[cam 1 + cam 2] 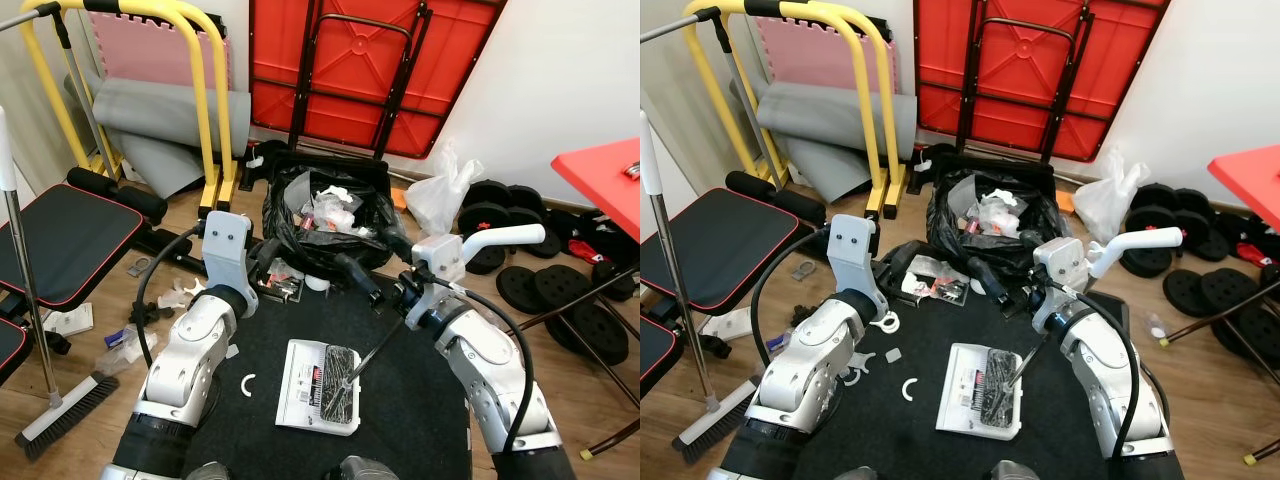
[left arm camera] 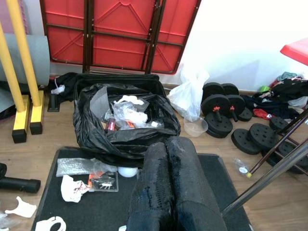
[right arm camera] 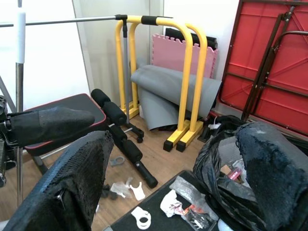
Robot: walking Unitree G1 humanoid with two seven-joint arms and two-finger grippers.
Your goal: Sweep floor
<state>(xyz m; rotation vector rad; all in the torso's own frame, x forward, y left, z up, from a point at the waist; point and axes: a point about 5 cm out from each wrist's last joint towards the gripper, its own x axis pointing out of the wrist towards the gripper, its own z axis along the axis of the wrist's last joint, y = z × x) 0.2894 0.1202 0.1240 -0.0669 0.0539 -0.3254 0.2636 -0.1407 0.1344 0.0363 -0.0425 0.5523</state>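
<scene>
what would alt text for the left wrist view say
The left gripper, its two black fingers pressed shut, points out over an open black trash bag full of litter, with scraps on a dark mat and a folded red table behind.

One broom (image 1: 62, 408), one dustpan (image 1: 318, 387), one trash bag (image 1: 325, 215).

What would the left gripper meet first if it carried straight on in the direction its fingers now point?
Most likely the folded red table. The left gripper, fingers shut, points almost level over the bag at the table, with nothing standing between them, though depth is hard to judge.
</scene>
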